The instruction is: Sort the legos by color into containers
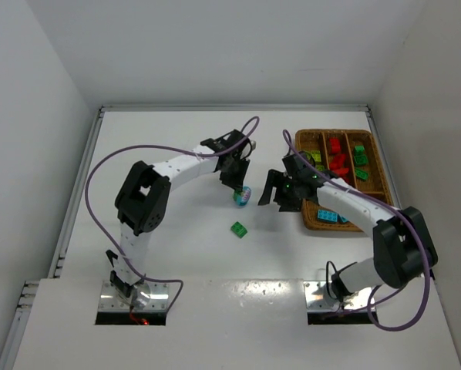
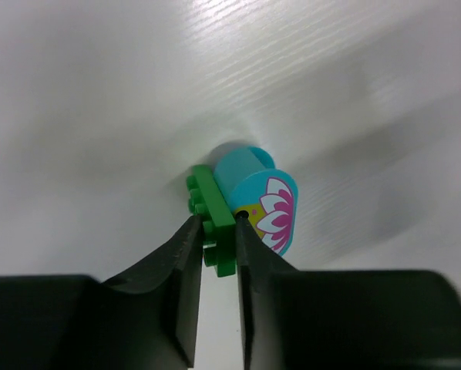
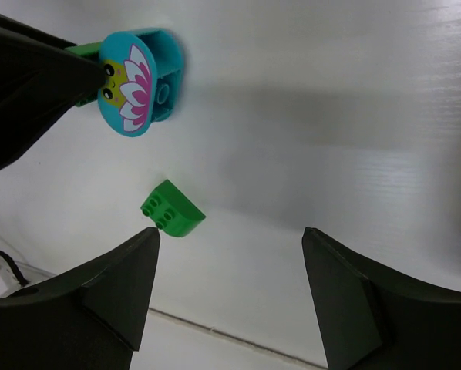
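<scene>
Mid-frame, the left gripper (image 2: pixel 217 225) pinches the green brick (image 2: pixel 210 202) stuck to the cyan flower piece (image 2: pixel 255 196), probably to separate the 2 colours, while the right gripper (image 3: pixel 230 235) hangs spread.

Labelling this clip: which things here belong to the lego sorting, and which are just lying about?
Job: green brick with cyan flower piece, held by left gripper; loose green brick; wicker tray with sorted bricks.
Just lying about: nothing; only the arms' purple cables.
</scene>
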Tool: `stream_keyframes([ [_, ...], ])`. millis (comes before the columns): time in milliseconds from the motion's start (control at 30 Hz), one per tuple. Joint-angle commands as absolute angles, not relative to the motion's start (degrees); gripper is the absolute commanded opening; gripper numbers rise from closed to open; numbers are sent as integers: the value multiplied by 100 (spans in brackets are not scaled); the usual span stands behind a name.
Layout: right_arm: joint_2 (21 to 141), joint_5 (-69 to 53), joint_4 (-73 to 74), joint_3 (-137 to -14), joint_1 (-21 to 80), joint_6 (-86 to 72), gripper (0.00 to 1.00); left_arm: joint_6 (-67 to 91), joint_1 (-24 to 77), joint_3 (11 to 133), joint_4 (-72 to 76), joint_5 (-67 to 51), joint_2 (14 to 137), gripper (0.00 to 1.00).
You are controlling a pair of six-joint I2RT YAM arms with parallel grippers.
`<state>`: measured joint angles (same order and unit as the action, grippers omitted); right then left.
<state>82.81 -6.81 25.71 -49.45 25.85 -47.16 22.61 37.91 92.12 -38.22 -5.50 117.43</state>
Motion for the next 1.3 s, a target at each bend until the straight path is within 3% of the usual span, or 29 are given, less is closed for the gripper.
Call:
stream_keyframes([
  [0,8384,-1062,2076,-4992,2549,-4492,75,2206,3771,9334,-3946,-492,11664,20],
  [267,8499,-1705,1224,-4939,2549,-4517,75,2206,3446,9220,-3946,-1011,11364,0],
  [800,8991,-1969,-412,-4658,2610,-5686,70,2364,2927,8877,-3569,-2909,10890,0],
  [1000,9202,-2091,-825,-4737,2663,-5757,52,2479,2822,8631,-3349,-3278,10723,0],
  [1133,9254,-2145,-1072,-4737,2663,-5810,50,2531,2821,8578,-3296,-3278,10661,0],
  [1233,9412,-2250,-1125,-4895,2716,-5810,36,2531,2821,8517,-3243,-3349,10609,0],
  [1267,9413,-2250,-942,-4895,2716,-5810,19,2531,2821,8464,-3243,-3279,10608,0],
])
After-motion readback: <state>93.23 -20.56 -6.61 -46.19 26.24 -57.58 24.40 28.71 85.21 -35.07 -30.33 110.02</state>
